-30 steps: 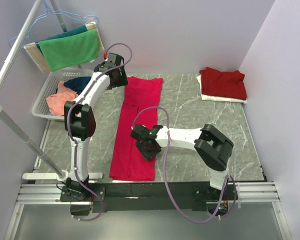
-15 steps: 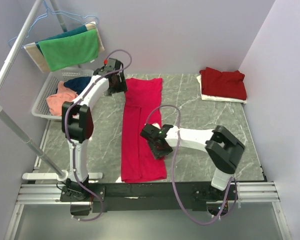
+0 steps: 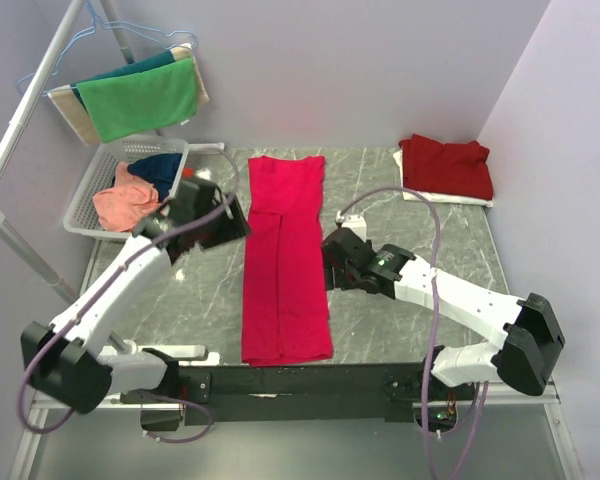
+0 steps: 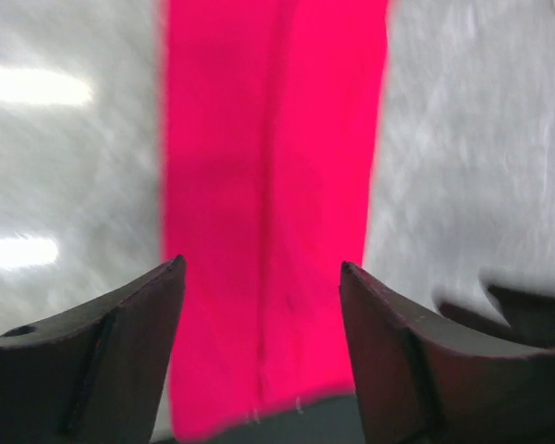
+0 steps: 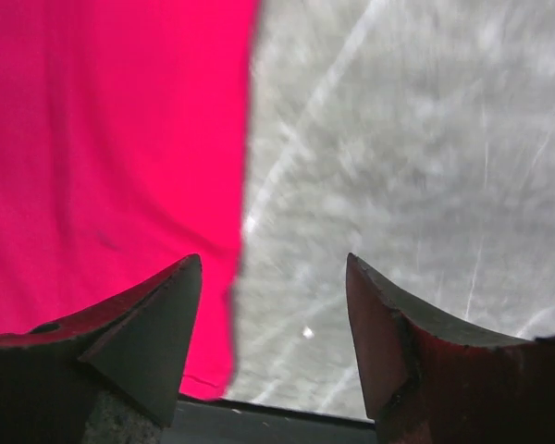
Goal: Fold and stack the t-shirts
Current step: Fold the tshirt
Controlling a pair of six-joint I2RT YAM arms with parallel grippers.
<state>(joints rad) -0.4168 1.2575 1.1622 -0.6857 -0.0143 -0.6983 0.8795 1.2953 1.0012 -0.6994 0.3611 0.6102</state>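
Grey marble tabletop (image 3: 410, 230) carries the pink-red shirt (image 3: 285, 260), which a second ago lay skewed and now runs straight, a long narrow strip between the claws. Both arms have let go and drawn back to its mid-length. The left claw (image 3: 230, 220) and the right claw (image 3: 332, 264) flank it, each spread wide and gripping nothing. Crosswise folds come next, I'd judge. The maroon shirt (image 3: 445, 165) lies folded well beyond the right claw.

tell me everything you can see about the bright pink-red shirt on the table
The pinkish-red t-shirt lies flat on the grey marbled table, folded lengthwise into a long narrow strip running far to near, an overlap edge down its middle. Soft matte cloth. The left gripper and right gripper flank it, jaws open, neither gripping it.
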